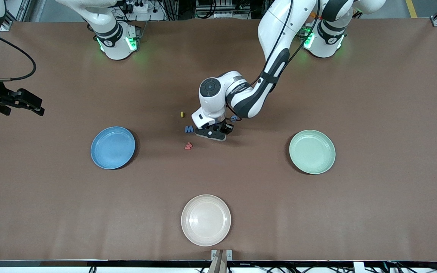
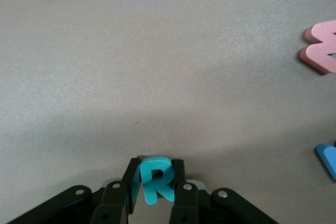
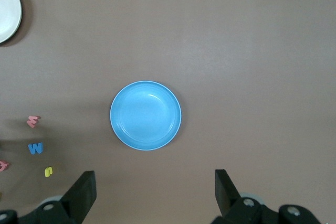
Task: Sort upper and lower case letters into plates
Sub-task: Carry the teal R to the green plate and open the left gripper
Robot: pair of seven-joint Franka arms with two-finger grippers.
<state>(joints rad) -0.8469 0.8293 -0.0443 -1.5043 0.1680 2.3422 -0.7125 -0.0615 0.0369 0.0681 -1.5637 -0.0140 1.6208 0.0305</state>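
My left gripper point(image 1: 214, 133) is low at the table's middle, shut on a teal R point(image 2: 156, 181) that stands upright between its fingers point(image 2: 179, 174); the front view hides the R. Loose letters lie beside it: a blue M point(image 1: 189, 129), a red letter point(image 1: 188, 146), a small yellow one point(image 1: 182, 113) and a blue one point(image 1: 235, 118). The blue plate point(image 1: 112, 147) is toward the right arm's end and the mint green plate point(image 1: 312, 151) toward the left arm's end. Both are bare. My right gripper point(image 1: 32, 104) hangs high, open and empty, with the blue plate point(image 3: 146, 115) under its camera.
A cream-white plate point(image 1: 206, 220) sits near the front edge, nearer to the front camera than the letters. The left wrist view shows a pink letter point(image 2: 323, 45) and a blue one point(image 2: 328, 158) at its edge. The right wrist view shows several letters point(image 3: 35, 148) in a cluster.
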